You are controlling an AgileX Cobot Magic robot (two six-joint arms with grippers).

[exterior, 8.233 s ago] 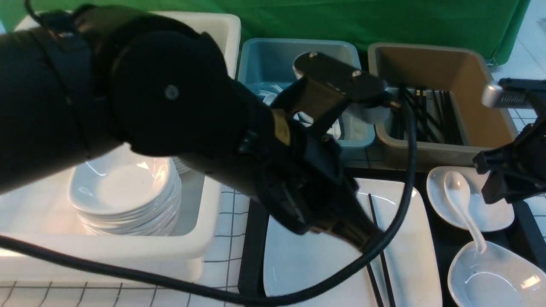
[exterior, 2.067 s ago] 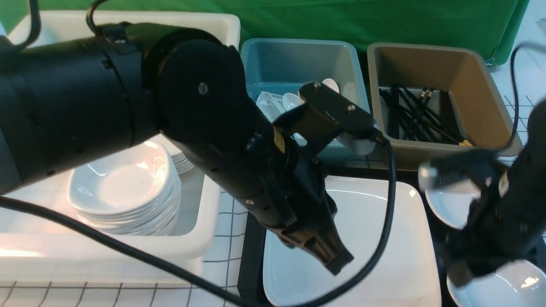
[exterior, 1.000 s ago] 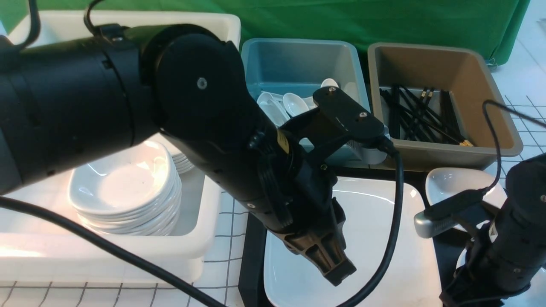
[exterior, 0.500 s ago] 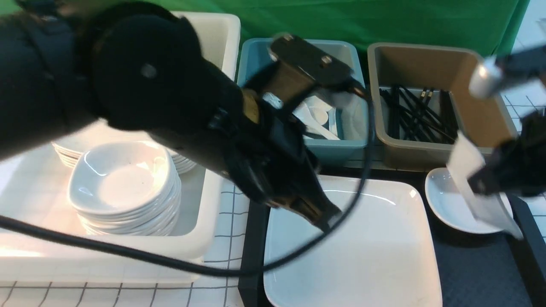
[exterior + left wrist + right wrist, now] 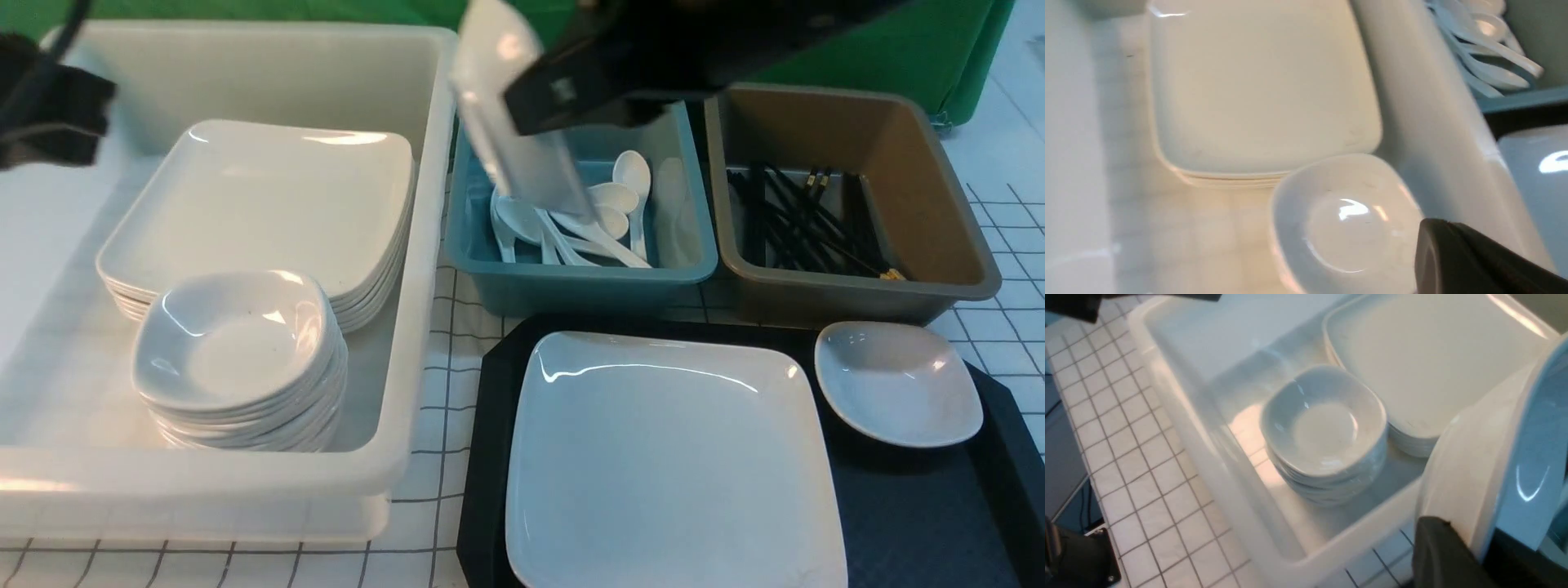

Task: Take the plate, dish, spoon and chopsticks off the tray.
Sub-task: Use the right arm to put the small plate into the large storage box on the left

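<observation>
The big white plate (image 5: pixel 669 457) lies on the black tray (image 5: pixel 922 506), with one small white dish (image 5: pixel 898 384) at its back right corner. My right gripper (image 5: pixel 531 110) is high over the blue tub, shut on the rim of a second small dish (image 5: pixel 490 65), blurred and tilted on edge. The right wrist view has that dish (image 5: pixel 1486 465) edge-on in my right gripper (image 5: pixel 1486 547), above the white tub's wall. My left gripper (image 5: pixel 1437 228) hangs at the white tub's left side, its fingers together and empty. No spoon or chopsticks lie on the tray.
The white tub (image 5: pixel 408 245) on the left holds stacked plates (image 5: pixel 269 196) and stacked small dishes (image 5: pixel 237 351). The blue tub (image 5: pixel 571 286) holds several white spoons (image 5: pixel 604 212). The brown tub (image 5: pixel 857 286) holds black chopsticks (image 5: pixel 800 220). My left arm (image 5: pixel 49 106) is at the far left.
My right gripper shut on the front dish, lifted it off the tray and swung it up and left. The left arm drew back from over the plate to the far left.
</observation>
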